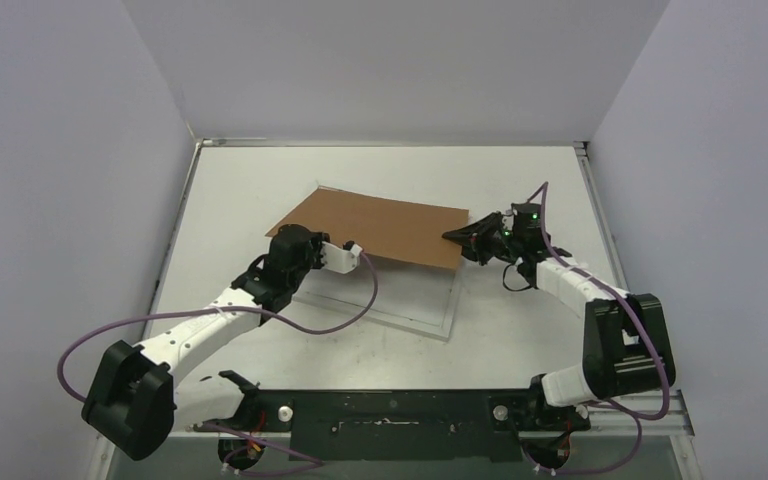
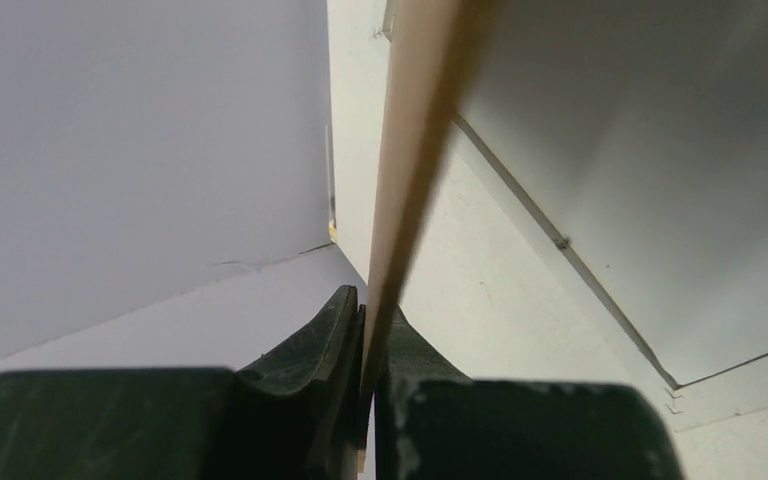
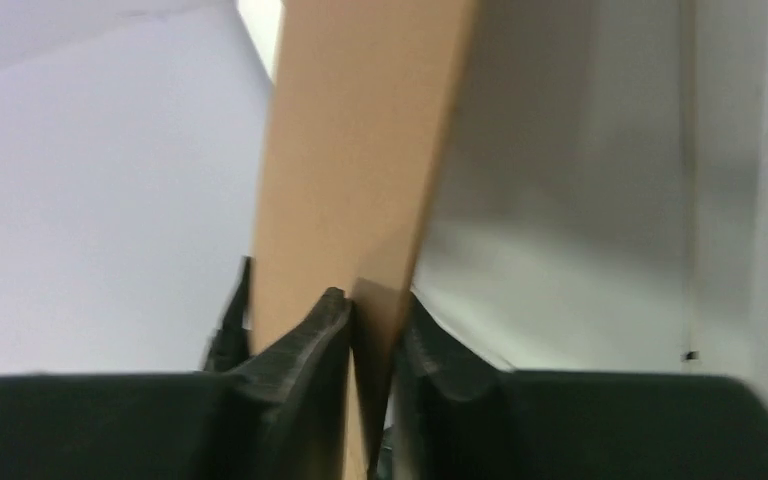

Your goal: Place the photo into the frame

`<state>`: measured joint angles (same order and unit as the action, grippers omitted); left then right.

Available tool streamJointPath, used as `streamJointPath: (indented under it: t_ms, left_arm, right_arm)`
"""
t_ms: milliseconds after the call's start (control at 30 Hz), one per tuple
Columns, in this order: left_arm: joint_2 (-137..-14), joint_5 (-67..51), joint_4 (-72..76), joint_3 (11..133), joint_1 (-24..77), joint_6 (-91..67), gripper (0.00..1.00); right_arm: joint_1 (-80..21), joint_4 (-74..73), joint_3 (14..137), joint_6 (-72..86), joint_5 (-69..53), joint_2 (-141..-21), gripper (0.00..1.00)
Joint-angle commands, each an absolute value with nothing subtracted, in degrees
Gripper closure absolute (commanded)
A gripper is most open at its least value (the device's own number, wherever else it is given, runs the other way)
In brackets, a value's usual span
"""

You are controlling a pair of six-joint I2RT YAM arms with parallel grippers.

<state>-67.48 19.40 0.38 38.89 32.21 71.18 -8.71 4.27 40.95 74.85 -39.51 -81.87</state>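
Note:
A brown cardboard backing board (image 1: 380, 225) hangs tilted above the table, held from both sides. My left gripper (image 1: 358, 250) is shut on its near left edge; in the left wrist view the board (image 2: 415, 130) runs edge-on out from between the closed fingers (image 2: 330, 340). My right gripper (image 1: 455, 237) pinches the board's right edge, and the right wrist view shows the board (image 3: 360, 130) wedged between both fingers (image 3: 310, 350). The white frame (image 1: 430, 315) lies flat on the table below the board, partly covered by it. The photo is hidden.
White walls enclose the table on the left, back and right, with a raised rim (image 1: 390, 143) along the far edge. A black mounting rail (image 1: 390, 415) crosses the near edge between the arm bases. Purple cables (image 1: 340, 320) loop from both arms.

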Motion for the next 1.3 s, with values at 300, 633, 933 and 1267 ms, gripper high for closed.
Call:
streamJointPath:
  t_ms: [300, 633, 933, 1267]
  left_arm:
    - [-63.7, 19.7, -1.5, 43.8, 32.2, 64.5, 0.69]
    - [-60.0, 13.6, -21.4, 54.9, 27.9, 53.1, 0.21]
    - [-55.3, -4.2, -36.4, 62.1, 17.7, 49.2, 0.06]
    - [-53.5, -9.9, -39.6, 62.1, 14.8, 47.5, 0.04]
  right_arm:
    - [-12.5, 14.8, 43.6, 78.5, -36.3, -74.1, 0.95]
    - [-15.4, 25.4, 48.3, 79.1, -37.8, -70.3, 0.95]
    - [-15.8, 25.1, 56.5, 76.9, -37.6, -69.7, 0.95]
    - [-11.5, 15.8, 71.9, 70.9, -32.9, -68.3, 0.95]
